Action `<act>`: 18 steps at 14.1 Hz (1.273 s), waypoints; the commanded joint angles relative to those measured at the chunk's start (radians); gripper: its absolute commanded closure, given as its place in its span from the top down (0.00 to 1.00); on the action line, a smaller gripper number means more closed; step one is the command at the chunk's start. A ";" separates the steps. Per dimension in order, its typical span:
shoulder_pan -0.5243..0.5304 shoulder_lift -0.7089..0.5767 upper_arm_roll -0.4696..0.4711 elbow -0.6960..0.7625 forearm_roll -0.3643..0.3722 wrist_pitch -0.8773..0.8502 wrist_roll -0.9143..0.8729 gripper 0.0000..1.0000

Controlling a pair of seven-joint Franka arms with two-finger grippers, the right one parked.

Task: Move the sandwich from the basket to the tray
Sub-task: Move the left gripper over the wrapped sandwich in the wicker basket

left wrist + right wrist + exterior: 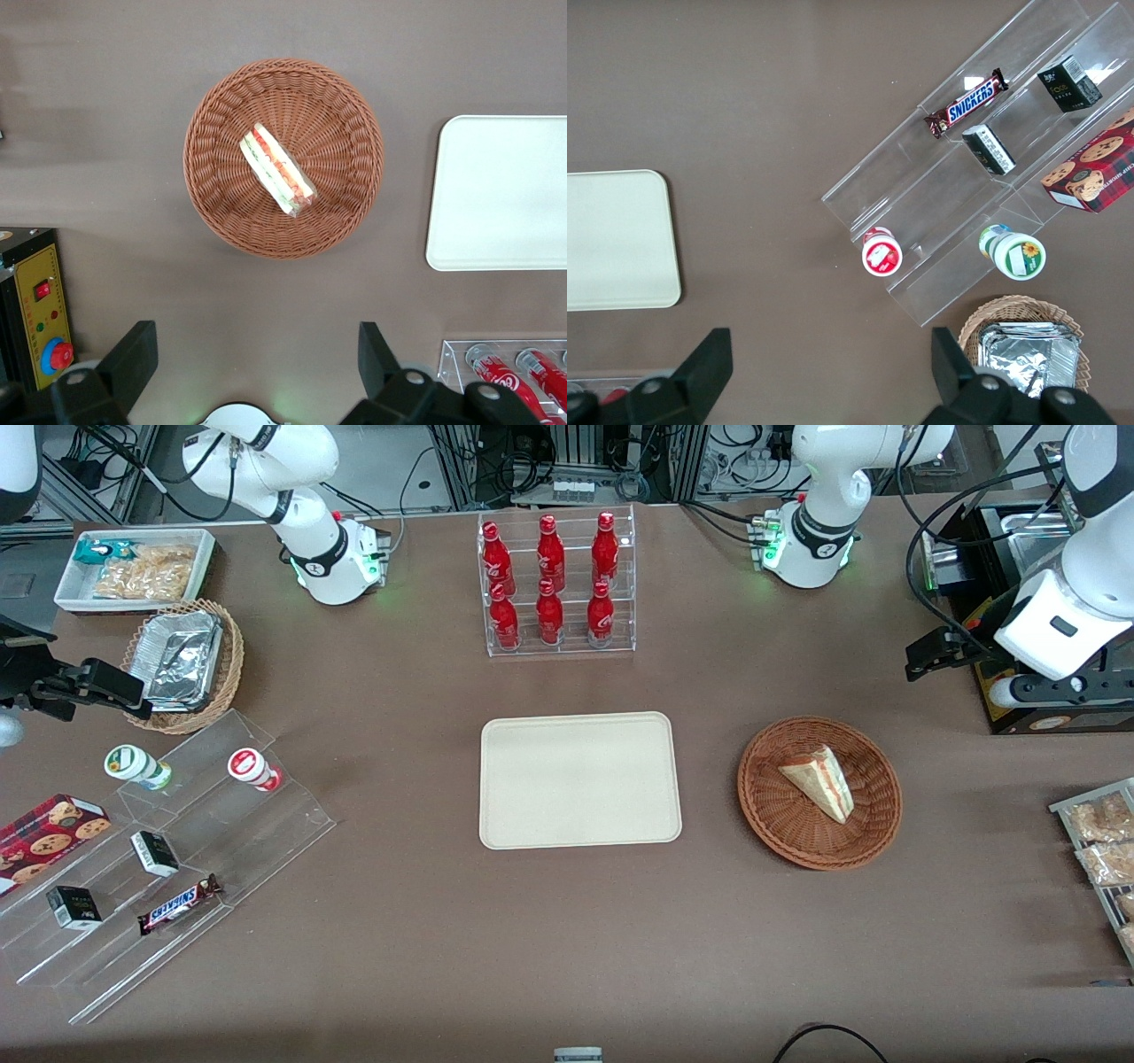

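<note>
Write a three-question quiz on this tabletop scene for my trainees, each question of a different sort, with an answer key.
1. True or false: the sandwich already lies on the tray.
2. What does the basket hold? A) foil trays B) one wrapped sandwich C) bottles
3. Fill in: the gripper hangs above the table with its fingers ____, holding nothing.

Key
1. False: it lies in the basket, beside the tray, which is bare.
2. B.
3. Open; it is high above the table, farther from the front camera than the basket.
</note>
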 commanded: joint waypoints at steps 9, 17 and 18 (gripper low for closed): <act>-0.009 0.025 0.007 -0.249 0.000 0.177 0.011 1.00; -0.017 0.045 0.004 -0.608 -0.002 0.726 -0.096 1.00; -0.017 0.052 0.004 -0.628 -0.002 0.763 -0.151 1.00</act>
